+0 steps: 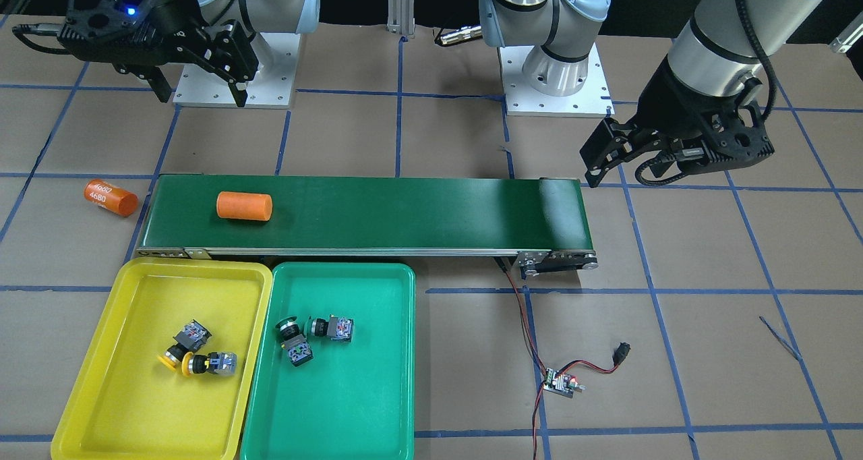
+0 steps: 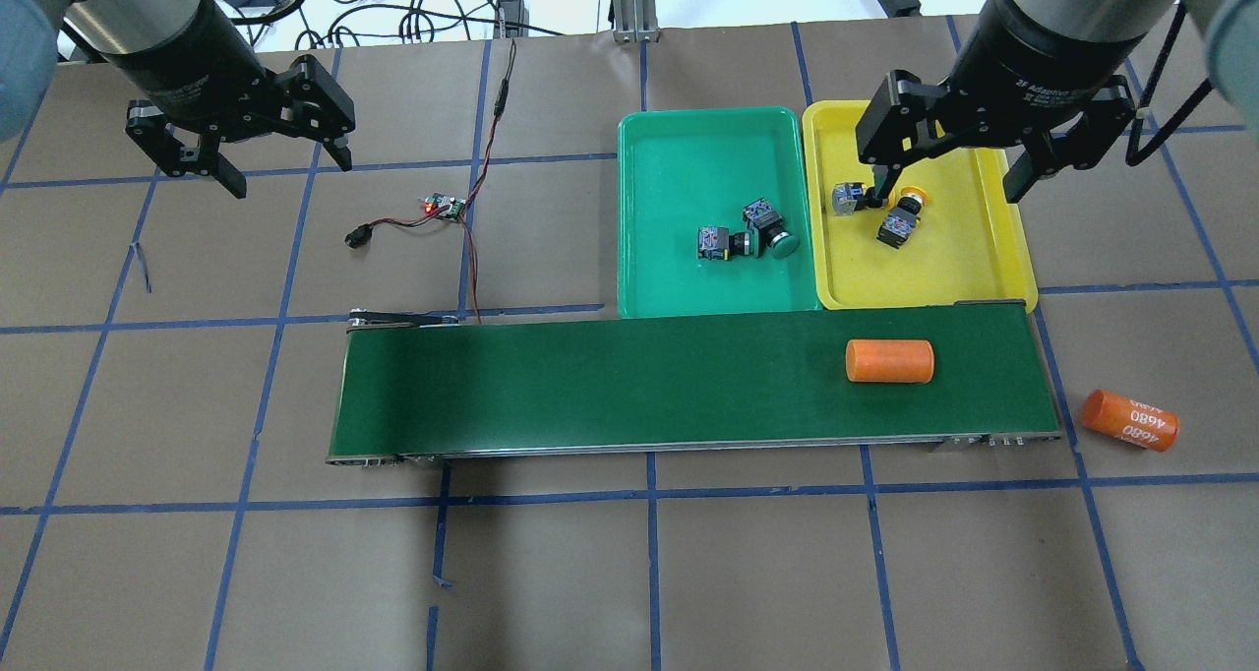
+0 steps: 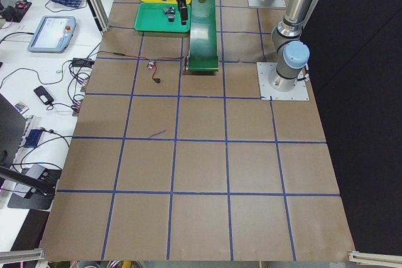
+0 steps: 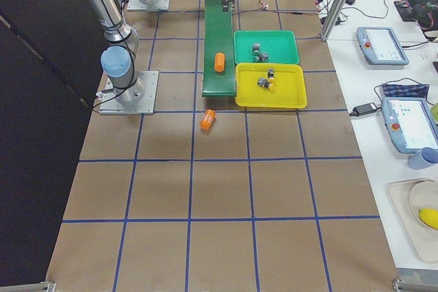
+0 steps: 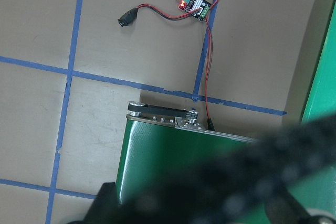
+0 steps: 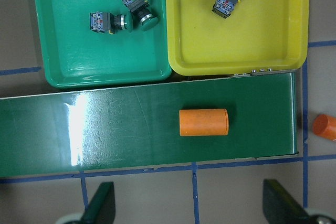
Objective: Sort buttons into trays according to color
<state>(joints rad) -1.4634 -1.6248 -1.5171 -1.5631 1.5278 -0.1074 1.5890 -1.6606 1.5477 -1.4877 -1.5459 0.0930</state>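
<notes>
Left gripper hangs over the bench, jaws released, holding nothing. Green tray holds two green buttons, close together. Yellow tray just beside it holds two yellow buttons. Right gripper hangs above the green conveyor, jaws released.

The right tool partly hides one yellow-capped button in the overhead view.
</notes>
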